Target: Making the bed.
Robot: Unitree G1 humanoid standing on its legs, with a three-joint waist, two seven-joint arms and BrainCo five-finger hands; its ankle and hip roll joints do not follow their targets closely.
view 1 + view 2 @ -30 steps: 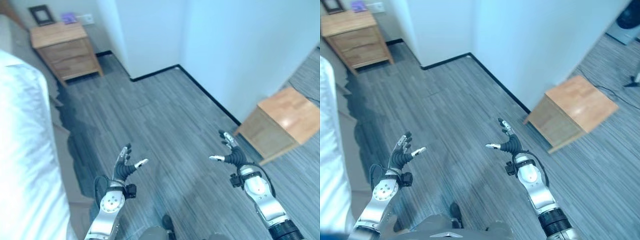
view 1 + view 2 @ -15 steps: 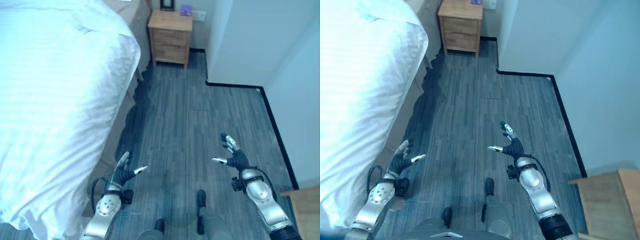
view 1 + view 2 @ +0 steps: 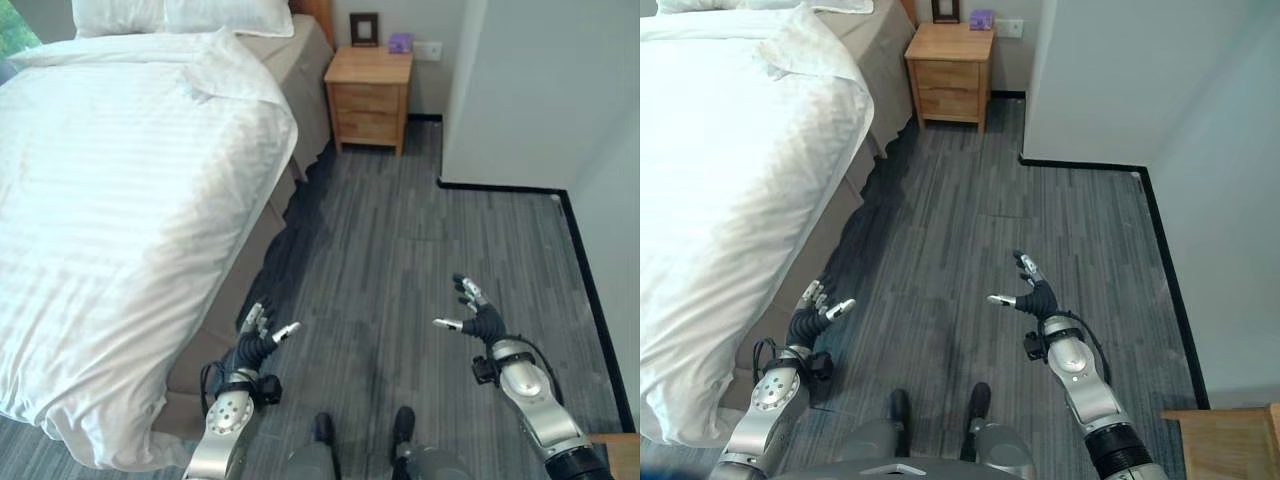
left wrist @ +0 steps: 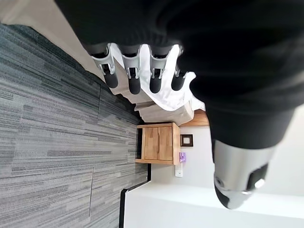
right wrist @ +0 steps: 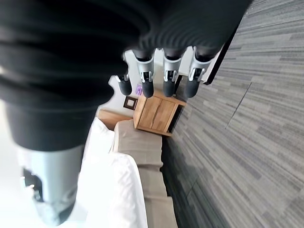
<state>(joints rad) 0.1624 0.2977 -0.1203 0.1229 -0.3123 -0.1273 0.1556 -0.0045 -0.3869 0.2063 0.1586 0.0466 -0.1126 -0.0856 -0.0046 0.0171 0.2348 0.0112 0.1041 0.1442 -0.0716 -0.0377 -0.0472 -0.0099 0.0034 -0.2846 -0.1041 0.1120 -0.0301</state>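
Observation:
A bed with a white striped duvet [image 3: 120,200] takes up the left side, its tan base [image 3: 225,320] showing along the near edge. White pillows [image 3: 180,15] lie at its head. The duvet's top corner [image 3: 225,75] is folded back and rumpled. My left hand [image 3: 255,345] hovers open over the floor beside the bed base, holding nothing. Over the grey floor to the right, my right hand [image 3: 480,318] is open and holds nothing. The left hand's fingers [image 4: 135,78] stand straight in its wrist view, as do the right hand's fingers [image 5: 166,76].
A wooden nightstand [image 3: 372,90] with a small picture frame [image 3: 364,28] and a purple item stands by the bed's head. A white wall corner [image 3: 500,100] with black skirting juts in at the right. Another wooden piece [image 3: 1230,440] sits at the lower right. Grey plank floor [image 3: 400,260] lies between.
The camera has swung left, bringing more of the bed and the pillows into the picture. Both hands stay open and held out in the same pose.

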